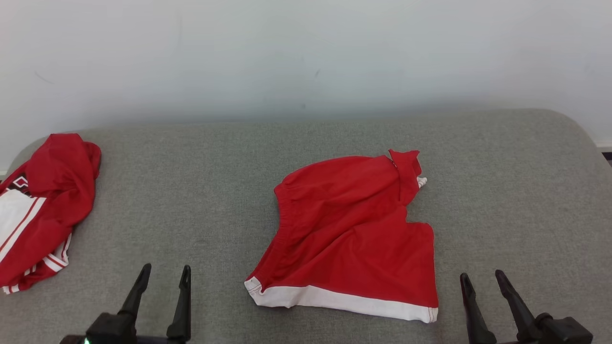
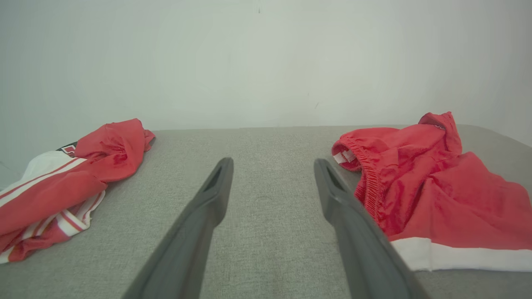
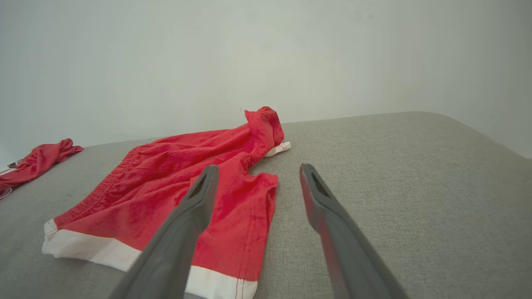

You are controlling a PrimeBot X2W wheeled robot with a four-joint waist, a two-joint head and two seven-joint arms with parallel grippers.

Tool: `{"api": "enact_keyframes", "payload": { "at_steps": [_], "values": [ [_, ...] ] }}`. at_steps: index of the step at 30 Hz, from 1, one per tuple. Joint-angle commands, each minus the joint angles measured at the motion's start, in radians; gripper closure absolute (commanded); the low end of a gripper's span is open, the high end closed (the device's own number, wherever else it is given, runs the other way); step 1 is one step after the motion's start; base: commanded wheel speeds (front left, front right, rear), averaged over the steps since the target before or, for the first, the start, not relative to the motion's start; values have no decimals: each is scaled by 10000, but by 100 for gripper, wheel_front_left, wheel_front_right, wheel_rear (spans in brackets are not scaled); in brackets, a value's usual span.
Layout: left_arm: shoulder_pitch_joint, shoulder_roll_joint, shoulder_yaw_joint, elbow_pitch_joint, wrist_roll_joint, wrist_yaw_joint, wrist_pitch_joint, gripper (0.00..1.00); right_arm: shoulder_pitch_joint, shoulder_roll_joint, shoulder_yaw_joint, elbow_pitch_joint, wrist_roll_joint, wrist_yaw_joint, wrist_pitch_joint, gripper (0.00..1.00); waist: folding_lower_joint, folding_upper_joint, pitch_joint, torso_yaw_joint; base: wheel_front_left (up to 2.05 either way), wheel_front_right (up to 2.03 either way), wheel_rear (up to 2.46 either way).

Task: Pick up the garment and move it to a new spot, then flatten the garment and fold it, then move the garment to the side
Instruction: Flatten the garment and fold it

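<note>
While both jaws gape empty, bare grey cushion (image 1: pixel 215 191) rings the red shorts (image 1: pixel 354 234).

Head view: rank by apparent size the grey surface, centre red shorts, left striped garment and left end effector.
1. grey surface
2. red shorts
3. striped garment, partly cropped
4. left end effector, despite being nearest

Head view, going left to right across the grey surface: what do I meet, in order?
crumpled red-and-white garment → left hand, open → red shorts with white hem → right hand, open
</note>
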Motion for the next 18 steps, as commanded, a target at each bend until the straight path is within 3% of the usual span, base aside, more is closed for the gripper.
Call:
{"api": "enact_keyframes", "payload": {
  "at_steps": [1,9,18],
  "values": [
    [-306,171,-134,116,70,-43,-5,0,-120,-130,105,174,12,-26,-2,0,0,0,93,-41,0,0,0],
    [-1636,973,-2062,1259,-211,-48,-5,0,-700,-473,824,1265,274,-24,-2,0,0,0,696,-299,0,0,0],
    [-2695,1742,-4064,2536,-901,-50,-6,0,-1272,-406,1632,2261,589,-24,0,0,0,0,1336,-594,0,0,0]
  ]
}}
